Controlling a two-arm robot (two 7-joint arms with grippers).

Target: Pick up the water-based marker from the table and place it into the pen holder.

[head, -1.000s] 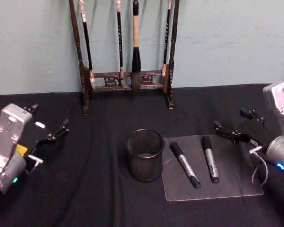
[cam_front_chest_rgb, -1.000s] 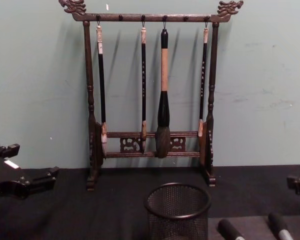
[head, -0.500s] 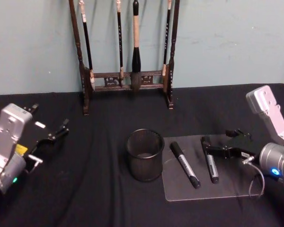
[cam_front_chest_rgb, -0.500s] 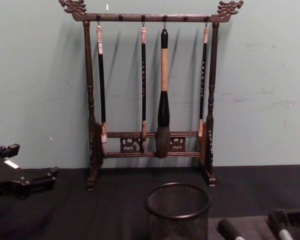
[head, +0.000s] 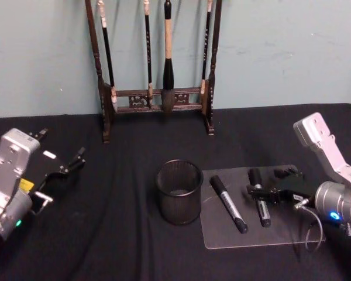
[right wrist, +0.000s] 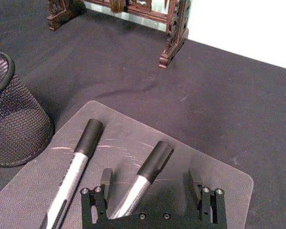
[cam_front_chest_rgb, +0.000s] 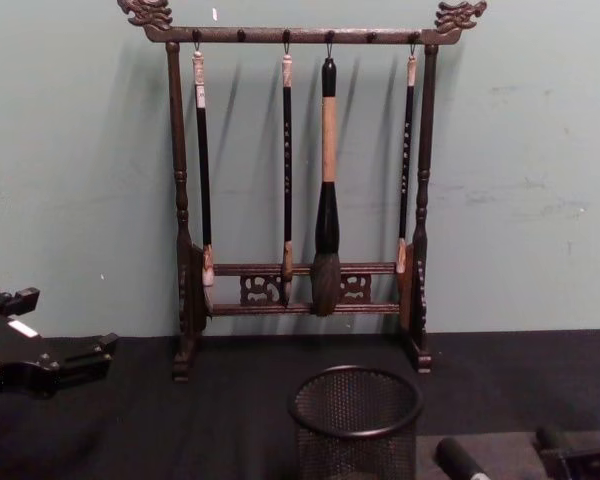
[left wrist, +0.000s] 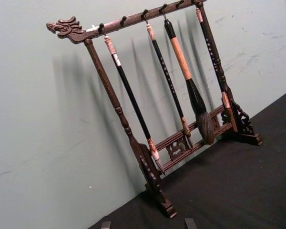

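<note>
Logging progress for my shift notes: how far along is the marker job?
Done: nothing; the right-hand marker and the other marker lie on the clear mat beside the pen holder. In hand: the right pincer, open, straddles the right-hand marker, not yet closed. Left: grip, lift, drop it into the holder. The left pincer sits parked, open, far left.

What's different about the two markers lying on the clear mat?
The left marker lies free, while the right marker sits between the open fingers of the right claw. The left marker is closer to the mesh cup than the right marker. The left marker slants more; the right marker lies straighter. Both have black caps and grey bodies, and both rest on the clear mat.
</note>
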